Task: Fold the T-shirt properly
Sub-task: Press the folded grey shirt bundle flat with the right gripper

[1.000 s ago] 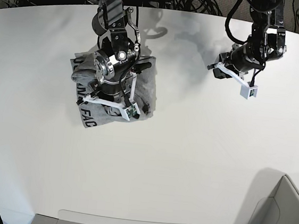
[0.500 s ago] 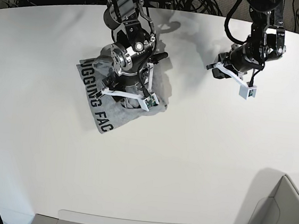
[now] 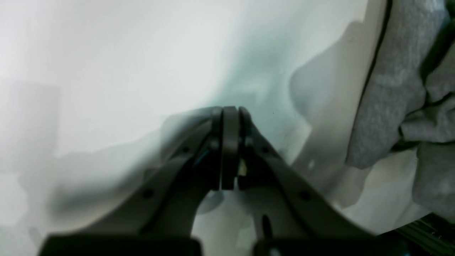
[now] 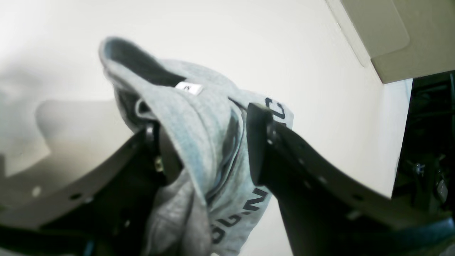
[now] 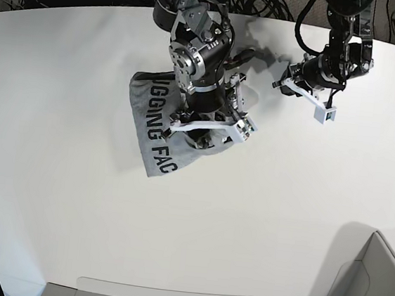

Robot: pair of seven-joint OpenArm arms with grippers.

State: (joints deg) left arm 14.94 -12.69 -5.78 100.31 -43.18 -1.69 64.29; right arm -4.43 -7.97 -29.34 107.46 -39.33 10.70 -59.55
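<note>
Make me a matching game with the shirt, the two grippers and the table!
Things:
1. T-shirt
2. left gripper
3. right gripper
4. table

States:
A. plain white
B. jaws wide apart, with cloth between them
C. grey with black letters
D. jaws pressed together, holding nothing

Pairs: 1-C, 2-D, 3-B, 4-A
</note>
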